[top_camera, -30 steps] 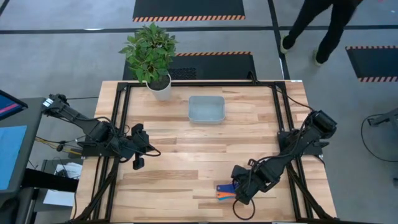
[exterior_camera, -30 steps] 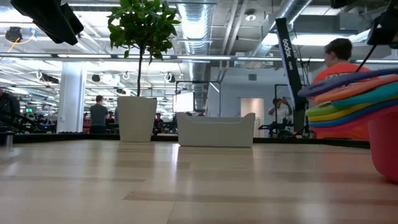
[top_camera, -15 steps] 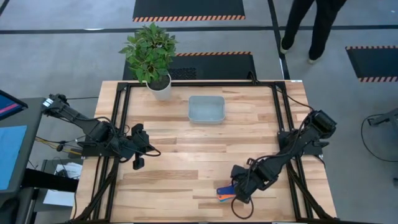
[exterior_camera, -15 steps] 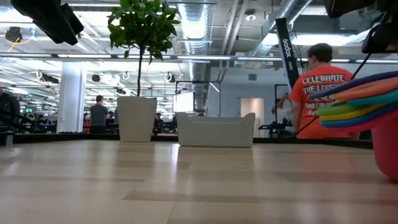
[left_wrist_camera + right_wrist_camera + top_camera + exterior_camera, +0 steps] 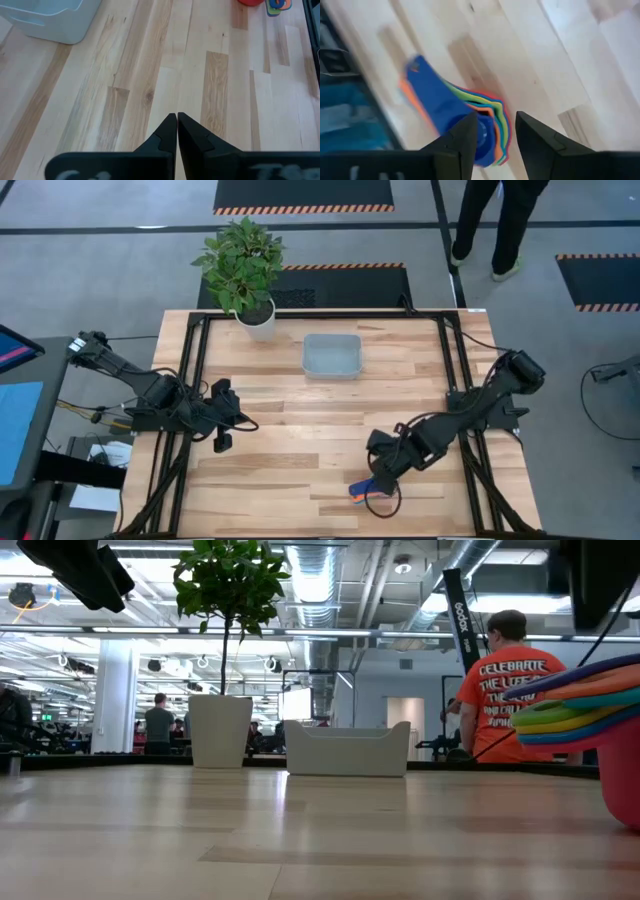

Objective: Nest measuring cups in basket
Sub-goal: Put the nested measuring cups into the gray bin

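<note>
My right claw (image 5: 493, 131) hangs with fingers apart over the stacked cups (image 5: 470, 112) (left claw (image 5: 177, 120) together) on the worktop (image 5: 300, 430).

— Any writing you can actually read?

— Two bits, both in the low view. A person's orange T-shirt (image 5: 513, 705), at about three o'clock in the room beyond the desk, has white print across the back. The top line reads "CELEBRATE"; the next starts with "THE" and the rest is cut off by the coloured cup handles in front.

— And the other?

— A dark upright banner (image 5: 466, 620) at about two o'clock, just beside that person, with white letters running down it. They look like "godox", with smaller letters below, too small to make out.

— Anything in the other views?

— Nothing readable.
</note>
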Controlling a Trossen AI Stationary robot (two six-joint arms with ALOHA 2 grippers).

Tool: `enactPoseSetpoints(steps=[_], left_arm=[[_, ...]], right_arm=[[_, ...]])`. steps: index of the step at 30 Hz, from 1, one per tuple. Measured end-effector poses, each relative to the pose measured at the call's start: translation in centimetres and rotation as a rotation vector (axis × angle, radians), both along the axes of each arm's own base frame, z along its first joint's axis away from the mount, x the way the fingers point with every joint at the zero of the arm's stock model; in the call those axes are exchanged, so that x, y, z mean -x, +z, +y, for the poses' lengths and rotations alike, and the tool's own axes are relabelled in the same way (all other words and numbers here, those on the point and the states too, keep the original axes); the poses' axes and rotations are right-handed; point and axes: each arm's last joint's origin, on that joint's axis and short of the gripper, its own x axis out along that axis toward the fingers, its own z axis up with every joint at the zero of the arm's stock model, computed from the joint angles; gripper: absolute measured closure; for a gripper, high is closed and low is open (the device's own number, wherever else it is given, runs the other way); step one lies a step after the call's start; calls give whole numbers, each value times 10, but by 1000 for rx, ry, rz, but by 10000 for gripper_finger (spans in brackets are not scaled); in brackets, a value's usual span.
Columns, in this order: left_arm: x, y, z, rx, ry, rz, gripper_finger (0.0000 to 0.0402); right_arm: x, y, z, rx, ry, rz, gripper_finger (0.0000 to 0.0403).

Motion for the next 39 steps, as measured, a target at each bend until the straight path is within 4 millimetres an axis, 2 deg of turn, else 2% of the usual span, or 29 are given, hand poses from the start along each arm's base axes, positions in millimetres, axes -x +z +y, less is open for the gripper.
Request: enactPoseSetpoints(steps=[4, 8, 12, 16, 22, 31, 35, 39], left_arm=[[0, 0, 0, 22, 21, -4, 400], [-1, 0, -1, 51, 14, -1, 400], [-1, 0, -1, 50, 16, -2, 400], [-1, 1, 0, 34, 31, -12, 400], [-1, 1, 0, 32, 32, -13, 400], [-1, 1, -1, 41, 37, -15, 400], [-1, 1, -1, 41, 36, -15, 400], [-1, 1, -1, 40, 37, -16, 400]], right_arm=[[13, 30, 1, -69, -45, -9, 251], [40, 53, 17, -181, -89, -33, 268], [64, 60, 36, -233, -162, -53, 282], [72, 58, 54, -265, -147, -74, 289], [71, 32, 79, -267, -241, 19, 298], [53, -35, 116, -201, -342, 112, 310], [42, -62, 120, -158, -366, 150, 312], [29, -84, 115, -92, -390, 181, 312]])
